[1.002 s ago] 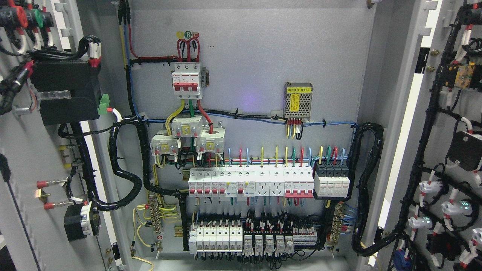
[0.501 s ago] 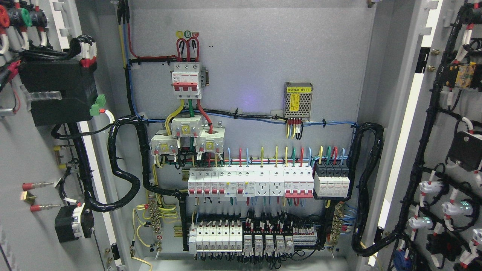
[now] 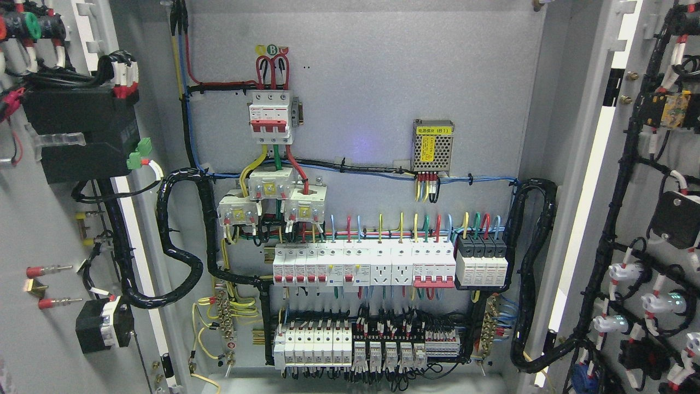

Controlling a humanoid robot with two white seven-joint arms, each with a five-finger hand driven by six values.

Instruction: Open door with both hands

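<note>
Left door (image 3: pixel 49 230) swung slightly wider than before, right door (image 3: pixel 656 219) unchanged

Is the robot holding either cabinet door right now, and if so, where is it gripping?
It cannot be told: neither robot hand is in view. Only the open left door, the right door and the wired back panel show.

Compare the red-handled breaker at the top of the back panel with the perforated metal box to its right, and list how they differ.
The red-handled breaker is white plastic with a red bar; the perforated metal box is silvery mesh with a yellow label. The breaker sits higher and further left than the box. The breaker has thick red loops on top and yellow, green and red cables below; the box has thin wires only beneath. Both are mounted on the grey back panel.
</note>
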